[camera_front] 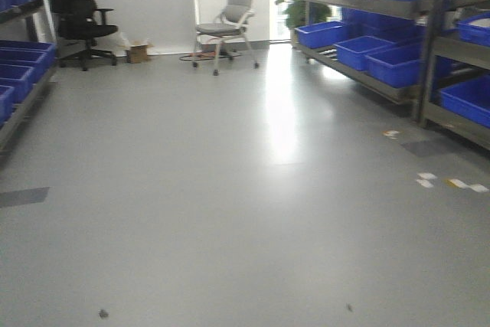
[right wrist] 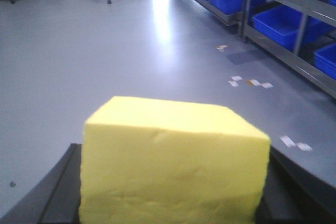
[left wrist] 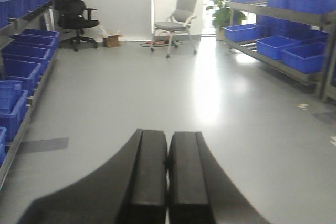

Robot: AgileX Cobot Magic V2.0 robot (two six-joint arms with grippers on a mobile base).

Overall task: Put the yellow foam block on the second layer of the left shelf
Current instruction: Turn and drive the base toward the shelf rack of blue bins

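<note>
The yellow foam block [right wrist: 173, 156] fills the lower right wrist view, with slight dents on its near face. My right gripper [right wrist: 170, 192] is shut on it, and black fingers [right wrist: 58, 192] show on either side of the block. My left gripper [left wrist: 168, 150] is shut with nothing in it, its two black pads touching, held above the grey floor. The left shelf [left wrist: 23, 59] runs along the left wall with rows of blue bins, well ahead and to the left of both grippers. Neither gripper shows in the front view.
A right-hand shelf [camera_front: 360, 5] holds blue bins [camera_front: 383, 63]. At the far wall stand a black office chair [camera_front: 76, 13], a grey chair [camera_front: 228, 24] and a small cardboard box [camera_front: 138, 53]. Tape scraps [camera_front: 452, 184] lie on the grey floor between the shelves.
</note>
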